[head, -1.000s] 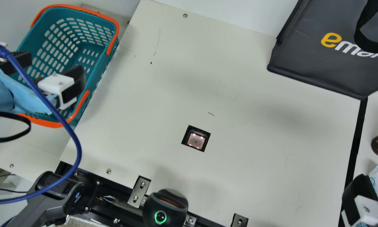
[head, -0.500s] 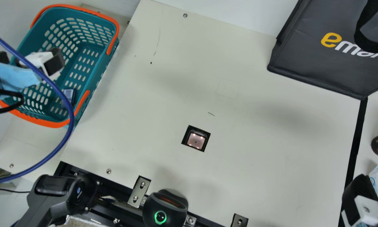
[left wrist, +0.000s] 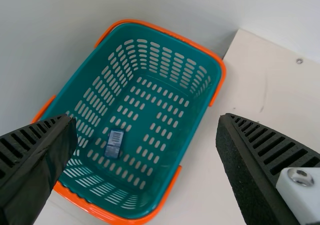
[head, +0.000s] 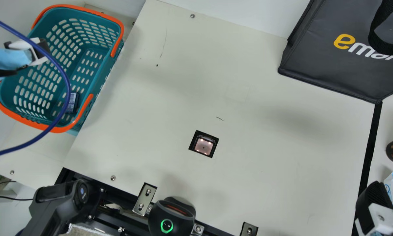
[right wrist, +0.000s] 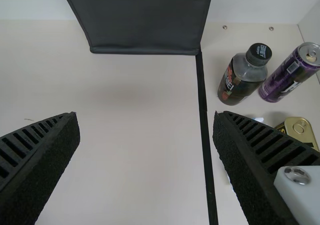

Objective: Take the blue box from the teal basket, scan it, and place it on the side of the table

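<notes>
My left gripper [head: 27, 49] is over the left part of the teal basket [head: 99, 78], above its rim. In the left wrist view my left gripper [left wrist: 146, 130] stands open, its fingers wide apart above the teal basket [left wrist: 187, 135]. The blue box [head: 72, 103] lies on the basket's floor; in the left wrist view the blue box [left wrist: 114, 143], with a white label patch, is apart from both fingers. At the main view's lower right corner is my right gripper [head: 373, 203]; in the right wrist view my right gripper [right wrist: 146, 130] is open, with nothing held.
A scanner window [head: 203, 146] is set into the table [head: 248, 164], with a black scanner [head: 171, 216] at the near edge. A dark bag [head: 343, 49] stands at the back right. Beyond a black strip are a bottle [right wrist: 243, 75], a can [right wrist: 291, 72] and a tin [right wrist: 299, 130].
My left gripper has moved up and to the left in the main view, bringing the blue box into sight in the basket. The right arm has kept still.
</notes>
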